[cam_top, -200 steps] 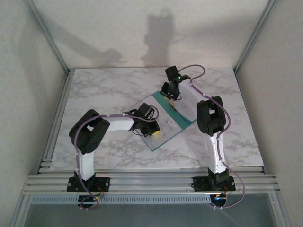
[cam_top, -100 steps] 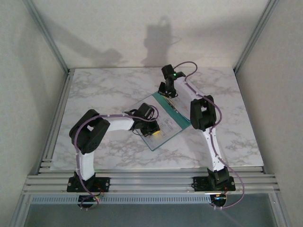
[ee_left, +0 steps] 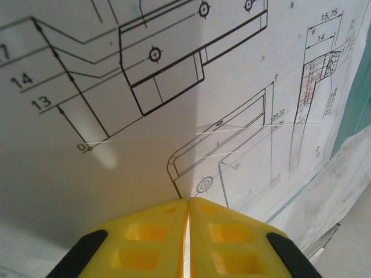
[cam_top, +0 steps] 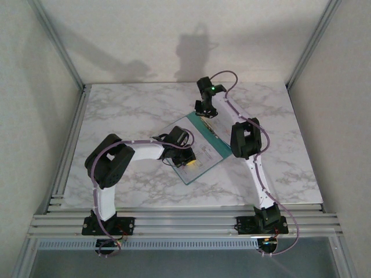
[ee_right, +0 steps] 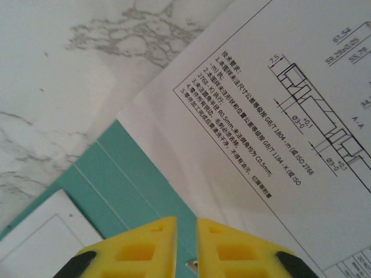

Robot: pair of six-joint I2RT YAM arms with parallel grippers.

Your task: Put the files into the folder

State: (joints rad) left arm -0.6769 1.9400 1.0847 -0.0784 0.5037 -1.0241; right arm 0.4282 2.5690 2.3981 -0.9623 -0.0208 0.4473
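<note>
The teal folder (cam_top: 225, 146) lies open and flat in the middle of the marble table (cam_top: 127, 110), with the white files (cam_top: 203, 145) lying on it. My left gripper (cam_top: 186, 162) is shut, and its yellow fingertips (ee_left: 188, 201) rest tip-down on a file printed with part drawings (ee_left: 174, 87); a strip of folder (ee_left: 360, 110) shows at the right. My right gripper (cam_top: 204, 112) hovers over the folder's far corner. Its jaws (ee_right: 185, 223) stand a narrow gap apart with nothing between them, above teal folder (ee_right: 127, 179) beside a file with printed text (ee_right: 278, 116).
Bare marble (ee_right: 69, 69) lies just beyond the folder's far corner. Another white sheet (ee_right: 40, 237) shows at the lower left of the right wrist view. Aluminium frame rails (cam_top: 174, 223) run along the near edge and grey walls close in the sides.
My right arm has swung its gripper a little left and farther back over the folder's far corner. The left arm has stayed put on the paper.
</note>
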